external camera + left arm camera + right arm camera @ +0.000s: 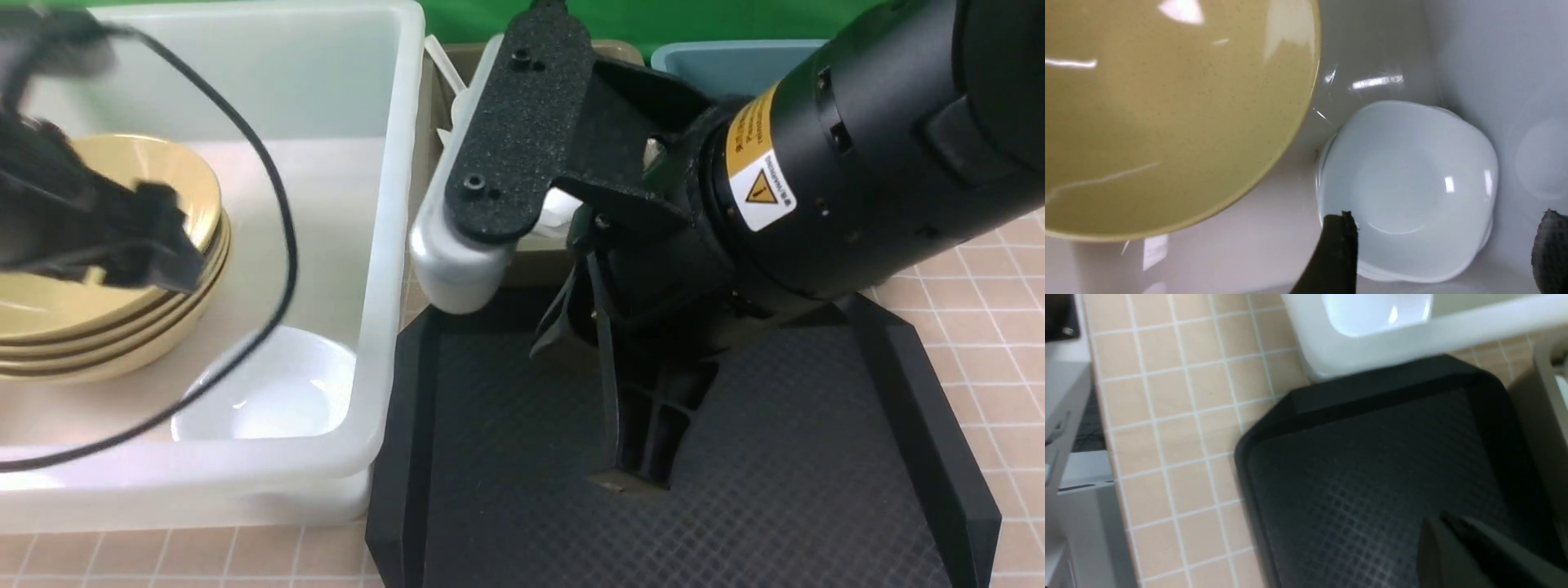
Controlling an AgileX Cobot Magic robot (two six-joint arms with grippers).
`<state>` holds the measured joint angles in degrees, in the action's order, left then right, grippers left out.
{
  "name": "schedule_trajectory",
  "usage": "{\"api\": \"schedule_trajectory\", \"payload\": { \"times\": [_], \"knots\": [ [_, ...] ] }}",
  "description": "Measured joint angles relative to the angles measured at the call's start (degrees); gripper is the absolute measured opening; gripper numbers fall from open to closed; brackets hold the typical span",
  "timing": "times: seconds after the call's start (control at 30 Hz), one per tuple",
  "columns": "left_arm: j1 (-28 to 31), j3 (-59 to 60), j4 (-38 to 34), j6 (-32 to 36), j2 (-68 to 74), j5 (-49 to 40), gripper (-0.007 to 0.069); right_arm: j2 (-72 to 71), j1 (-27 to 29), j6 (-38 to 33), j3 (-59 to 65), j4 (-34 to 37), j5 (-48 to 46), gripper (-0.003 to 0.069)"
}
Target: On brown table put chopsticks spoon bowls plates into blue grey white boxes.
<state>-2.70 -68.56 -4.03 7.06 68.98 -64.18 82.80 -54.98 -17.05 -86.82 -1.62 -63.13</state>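
The translucent white tub (384, 245) stands at the left and holds a stack of yellow bowls (167, 167) and white plates (277, 392). My left gripper (1449, 213) is open and empty above the tub, its fingers (1337, 249) spread well above the plates (1404, 183), next to the top bowl (1167, 114). My right gripper (641, 478) points down onto the black tray (816, 457). In the right wrist view it (1443, 522) looks shut and empty. The olive-grey bin (620, 47) and the teal-blue bin (718, 61) stand behind my right arm. Chopsticks are hidden, but a white spoon handle sticks up at the olive-grey bin.
The black tray shows no dishes on its visible part (1363, 477). The tiled brown table (1004, 286) shows at the right and along the front. A black cable (277, 204) hangs over the tub. The tub's corner (1372, 351) meets the tray's edge.
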Motion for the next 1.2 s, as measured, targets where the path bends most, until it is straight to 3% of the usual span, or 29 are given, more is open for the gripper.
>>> {"api": "schedule_trajectory", "payload": {
  "times": [0.13,0.23,0.37,0.47,0.7,0.83,1.2],
  "knots": [
    [-0.05,2.48,2.9,-1.29,-7.34,-0.88,0.0401,-2.22,0.0,2.28,0.92,-1.27,-1.46,0.0071],
    [-0.05,8.86,4.4,-1.53,-15.82,2.17,0.0265,-6.44,0.0,3.73,5.19,-1.45,-0.21,0.0074],
    [-0.05,20.04,4.67,-0.83,-28.09,9.82,0.0092,-13.96,0.0,5.24,13.9,-1.45,5.83,0.0078],
    [-0.05,28.67,4.66,-0.45,-37.01,16.25,0.001,-21.48,0.0,5.29,22.25,-1.45,13.85,0.0078],
    [-0.05,41.26,4.66,-0.27,-49.61,27.99,0.0001,-34.16,0.0,7.58,36.29,-1.26,35.88,0.0078],
    [-0.05,44.3,4.66,-0.27,-53.08,30.42,0.0001,-36.33,0.0,7.85,40.01,-1.26,42.83,0.0078],
    [-0.05,48.53,4.66,-0.27,-53.98,30.09,0.0001,-36.6,0.0,7.89,41.22,-1.26,42.44,0.008]
  ]
}}
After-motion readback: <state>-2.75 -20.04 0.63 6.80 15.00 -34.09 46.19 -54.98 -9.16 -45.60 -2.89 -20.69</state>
